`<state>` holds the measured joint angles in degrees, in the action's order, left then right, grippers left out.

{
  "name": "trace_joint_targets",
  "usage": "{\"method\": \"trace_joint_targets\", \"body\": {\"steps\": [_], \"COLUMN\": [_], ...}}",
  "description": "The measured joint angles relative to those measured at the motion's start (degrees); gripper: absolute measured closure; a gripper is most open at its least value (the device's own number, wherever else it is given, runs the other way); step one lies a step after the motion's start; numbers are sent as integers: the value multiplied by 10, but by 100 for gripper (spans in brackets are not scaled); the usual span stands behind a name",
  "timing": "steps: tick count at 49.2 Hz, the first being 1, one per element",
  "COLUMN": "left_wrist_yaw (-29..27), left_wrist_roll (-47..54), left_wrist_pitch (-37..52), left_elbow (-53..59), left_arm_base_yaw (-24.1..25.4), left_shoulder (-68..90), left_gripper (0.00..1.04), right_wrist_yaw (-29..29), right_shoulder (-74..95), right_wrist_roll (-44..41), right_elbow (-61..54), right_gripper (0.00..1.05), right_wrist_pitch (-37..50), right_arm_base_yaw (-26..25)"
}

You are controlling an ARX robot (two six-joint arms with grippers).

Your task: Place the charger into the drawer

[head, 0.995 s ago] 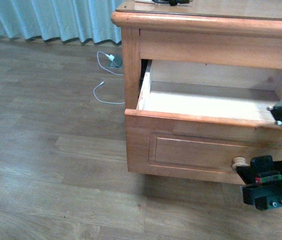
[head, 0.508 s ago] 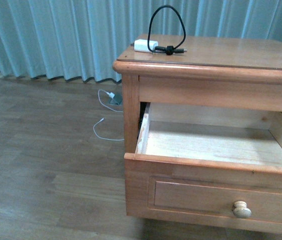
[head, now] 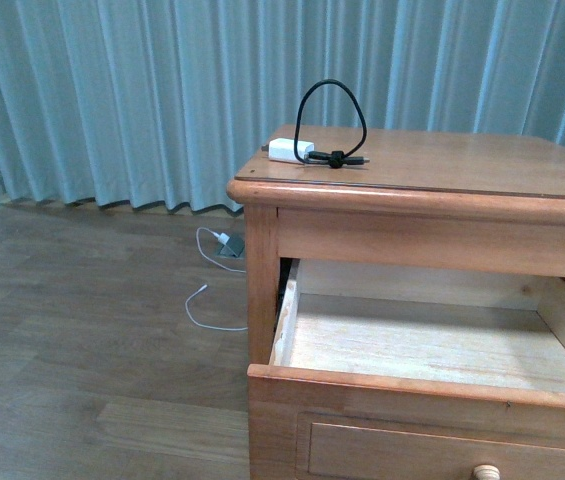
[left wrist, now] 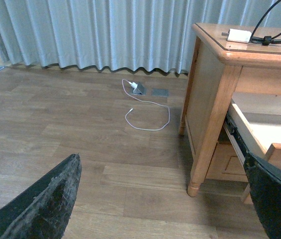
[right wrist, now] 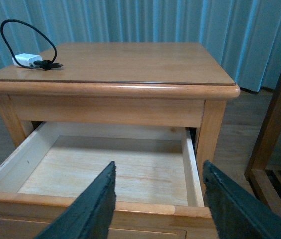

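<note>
The charger (head: 292, 151), a small white adapter with a looped black cable, lies on the nightstand top near its front left corner. It also shows in the left wrist view (left wrist: 238, 35) and the right wrist view (right wrist: 27, 59). The drawer (head: 412, 385) stands pulled open, its pale wood inside bare, with its knob (head: 485, 472) at the picture's lower edge. My right gripper (right wrist: 159, 164) is open and empty, in front of the drawer's front rim (right wrist: 145, 206). My left gripper (left wrist: 161, 157) is open and empty over the floor, left of the nightstand. Neither gripper shows in the front view.
A white-cabled charger (head: 224, 243) lies on the wooden floor by the curtain (head: 112, 100), left of the nightstand; it also shows in the left wrist view (left wrist: 136, 88). A wooden frame (right wrist: 274, 134) stands to the nightstand's right.
The front view has lifted from the drawer front to the nightstand top, bringing the charger into sight. The right gripper, beside the knob a second ago, has left that view.
</note>
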<state>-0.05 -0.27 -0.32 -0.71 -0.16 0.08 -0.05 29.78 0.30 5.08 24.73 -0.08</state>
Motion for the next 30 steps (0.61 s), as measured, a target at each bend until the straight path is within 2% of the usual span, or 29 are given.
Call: {"method": "trace_joint_targets", "body": {"steps": [7,9,16,18,21,23,30], "left_wrist_yaw": [0,0,0,-25,-126,-170,-168], "left_wrist_roll": [0,0,0,-6,-32,-43,-58], "left_wrist_pitch": [0,0,0,-5,2,30,189], "left_elbow": [0,0,0,-1,-10,-18,-118], "left_arm_base_yaw": [0,0,0,-8,-46,-69,-112], "left_shoulder": [0,0,0,6,52,105,398], "left_gripper": [6,6,6,6,6,6,6], "right_wrist_yaw": [2,1,1,1,1,1,1], "right_shoulder": [-6,-7,-7,-7,-7,-7,-7], "right_wrist_roll": [-1,-1,-1,-1,-1,-1,-1], "right_elbow": [-5,-5,-5,-5,-5,-5,-5], "right_gripper": [41,30,6,7,9,8,8], "right_wrist_pitch": [-3,-3,-3,-3,-3,-3,-3], "right_arm_base_yaw": [0,0,0,0,0,0,0]}}
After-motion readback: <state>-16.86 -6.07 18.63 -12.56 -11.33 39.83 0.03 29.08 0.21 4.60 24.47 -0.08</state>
